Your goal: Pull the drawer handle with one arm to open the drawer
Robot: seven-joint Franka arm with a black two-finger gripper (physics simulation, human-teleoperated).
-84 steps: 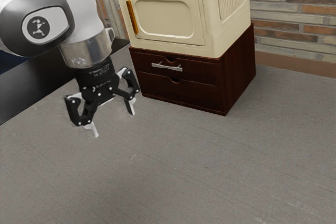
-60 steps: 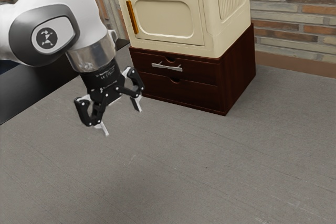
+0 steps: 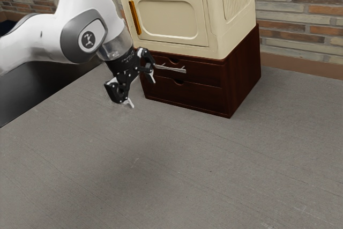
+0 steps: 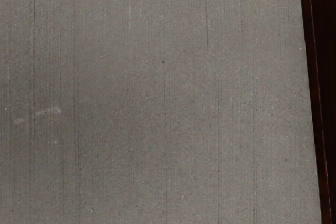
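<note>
- And here's the gripper (image 3: 141,90), fingers spread wide, nothing between them, tilted beside the front of the dark drawer unit (image 3: 244,73), toward the exterior view's left!
- There's the silvery handle (image 3: 170,68), right across the unit's upper drawer (image 3: 206,73), near the gripper and outside its grasp.
- That drawer sits shut, flush with the unit's front.
- Up top of the unit, a cream cabinet (image 3: 214,30); beneath it, the grey worktop (image 3: 214,175).

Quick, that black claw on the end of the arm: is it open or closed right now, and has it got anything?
Gripper: open, its fingers apart, holding nothing.
</note>
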